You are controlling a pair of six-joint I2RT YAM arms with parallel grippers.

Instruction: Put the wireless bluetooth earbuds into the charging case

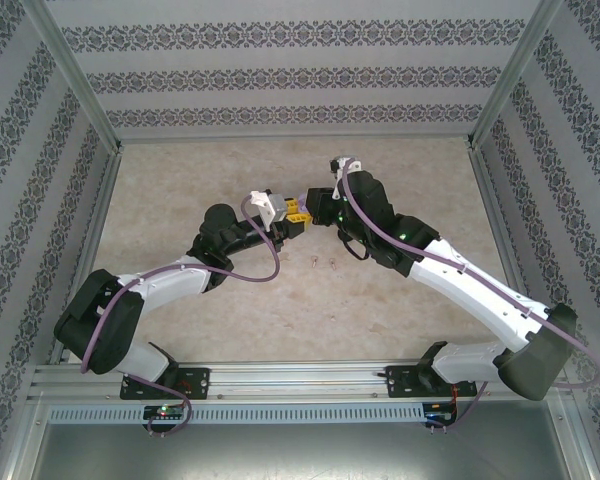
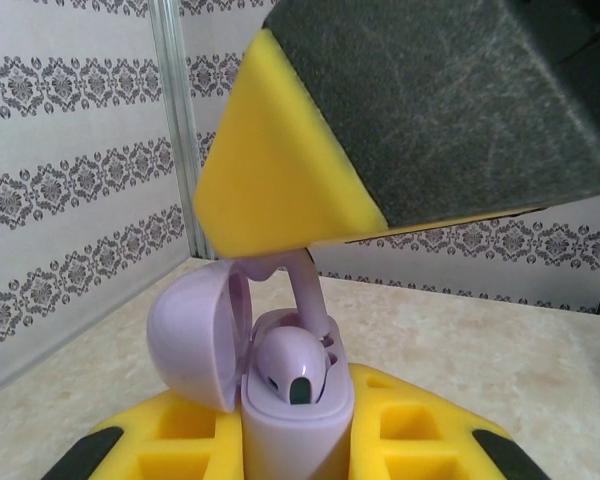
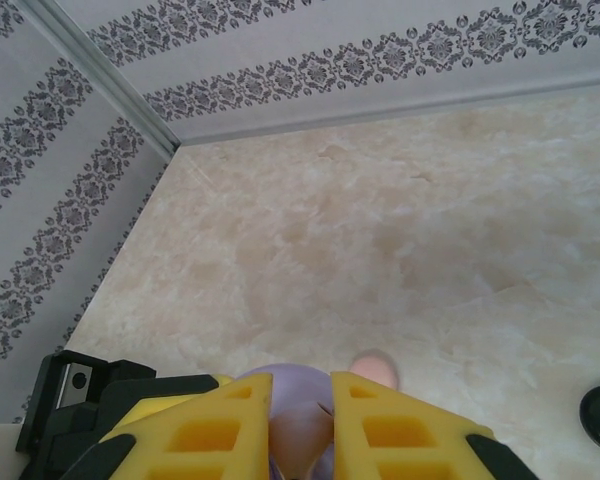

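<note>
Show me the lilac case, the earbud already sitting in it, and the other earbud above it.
lilac case [image 2: 195,335], left wrist view, on its open lid's shell.
seated earbud [image 2: 298,362], left wrist view, on its rounded head.
upper earbud [image 2: 310,290], left wrist view, on its stem.

No text, label, brand, number or sign is legible. The wall covering [image 1: 300,75] carries repeating ornamental bands, not lettering; the lilac charging case [image 2: 295,435] and lilac earbud [image 2: 310,295] have plain surfaces.
</note>
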